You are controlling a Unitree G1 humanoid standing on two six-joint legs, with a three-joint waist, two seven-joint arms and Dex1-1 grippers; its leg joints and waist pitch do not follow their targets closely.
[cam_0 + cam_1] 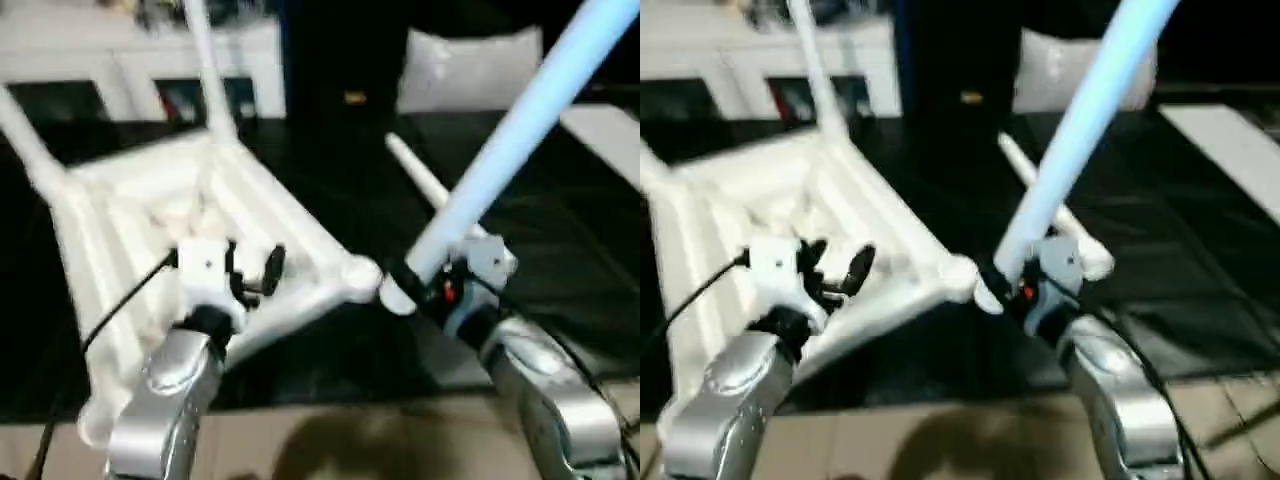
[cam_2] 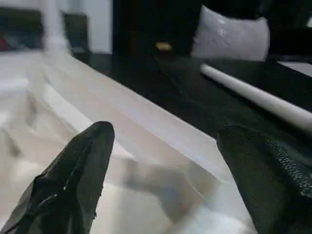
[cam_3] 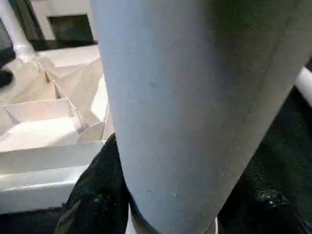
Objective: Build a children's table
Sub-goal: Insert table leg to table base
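Observation:
The white table top (image 1: 130,215) lies upside down on the black padded surface, ribs up. Two legs stand in its far sockets, one at the back (image 1: 212,75) and one at the left (image 1: 28,140). My right gripper (image 1: 432,285) is shut on a third leg (image 1: 520,130), which slants up to the right. That leg's flared lower end (image 1: 395,297) is right beside the near corner socket (image 1: 358,275). A fourth leg (image 1: 420,180) lies loose on the pad behind it. My left gripper (image 1: 258,272) hangs open over the ribbed underside, near the rim (image 2: 161,131).
The black padded surface (image 1: 560,230) stretches to the right. A white cushion (image 1: 470,65) and white shelving (image 1: 120,60) stand at the back. A pale panel (image 1: 610,135) lies at the far right. A tan strip (image 1: 350,440) runs along the pad's near edge.

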